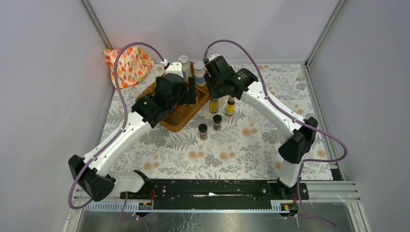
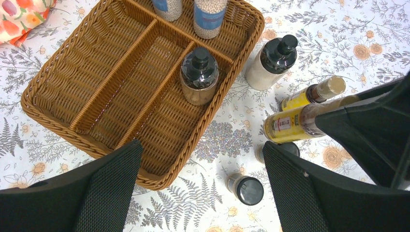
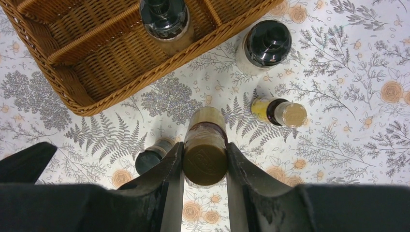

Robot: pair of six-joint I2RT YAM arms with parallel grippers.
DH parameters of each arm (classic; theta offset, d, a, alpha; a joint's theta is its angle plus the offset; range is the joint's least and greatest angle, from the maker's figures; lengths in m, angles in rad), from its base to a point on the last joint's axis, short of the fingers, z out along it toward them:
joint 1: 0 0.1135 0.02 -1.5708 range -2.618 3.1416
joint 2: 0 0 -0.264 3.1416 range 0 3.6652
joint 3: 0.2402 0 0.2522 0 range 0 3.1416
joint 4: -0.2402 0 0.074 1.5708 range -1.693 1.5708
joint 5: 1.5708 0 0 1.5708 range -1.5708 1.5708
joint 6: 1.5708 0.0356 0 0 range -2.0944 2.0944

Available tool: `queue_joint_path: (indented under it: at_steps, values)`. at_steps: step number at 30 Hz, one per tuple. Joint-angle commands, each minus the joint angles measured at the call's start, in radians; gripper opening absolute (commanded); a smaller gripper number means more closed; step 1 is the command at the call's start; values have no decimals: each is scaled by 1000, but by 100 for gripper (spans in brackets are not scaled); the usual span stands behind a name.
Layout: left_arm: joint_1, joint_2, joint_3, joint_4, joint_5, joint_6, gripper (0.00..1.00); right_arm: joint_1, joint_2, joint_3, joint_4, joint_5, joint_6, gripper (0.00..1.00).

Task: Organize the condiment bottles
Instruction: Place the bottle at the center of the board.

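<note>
Cloth (image 1: pixel 126 65), orange-patterned and crumpled, lies at the far-left corner, near the wicker tray (image 2: pixel 58 72). Tray is brown woven cane, rectangular w/ rounded corners: three long compartments plus one cross compartment at the far end. Two tall clear jars (image 2: pixel 209 17), white-bead fill and blue labels, stand upright side by side in the cross compartment. A squat round jar (image 2: pixel 198 75) w/ a glossy black cap stands upright at the far end of the right-hand long compartment.

Left gripper (image 2: pixel 202 147) hangs over the tray's near rim, jaws spread wide, nothing between them; its fingers (image 2: pixel 96 193) are black w/ a fine mesh texture.

Right of the tray, on or above the fern-and-rose printed table cover (image 2: pixel 367 29):
- a white-filled bottle (image 2: pixel 270 58) w/ a domed black cap, upright, just beside the tray's right wall.
- two short dark spice jars (image 2: pixel 246 188) w/ flat black caps, nearer the arm bases, apart from each other.
- a slim yellow bottle (image 2: pixel 312 93), tan cap, upright, free-standing.
- a second slim yellow bottle (image 3: pixel 205 130), just beside the first. Right gripper (image 3: pixel 204 164) is clamped on its round tan cap, one finger on each side. It looks to be tilted w/ its base off the table cover, but the base is hidden in the wrist view.
</note>
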Motion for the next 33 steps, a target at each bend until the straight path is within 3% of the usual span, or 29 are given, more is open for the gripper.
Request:
queue_joint_path:
  at_steps: [1,33]
  values:
    - [2,-35,-34,57,2,-17,99,15,-68,-16,124,-15,-43,0]
    - [2,-66,-133,100,51,65,99,22,114,-140,342,-103,-66,0]
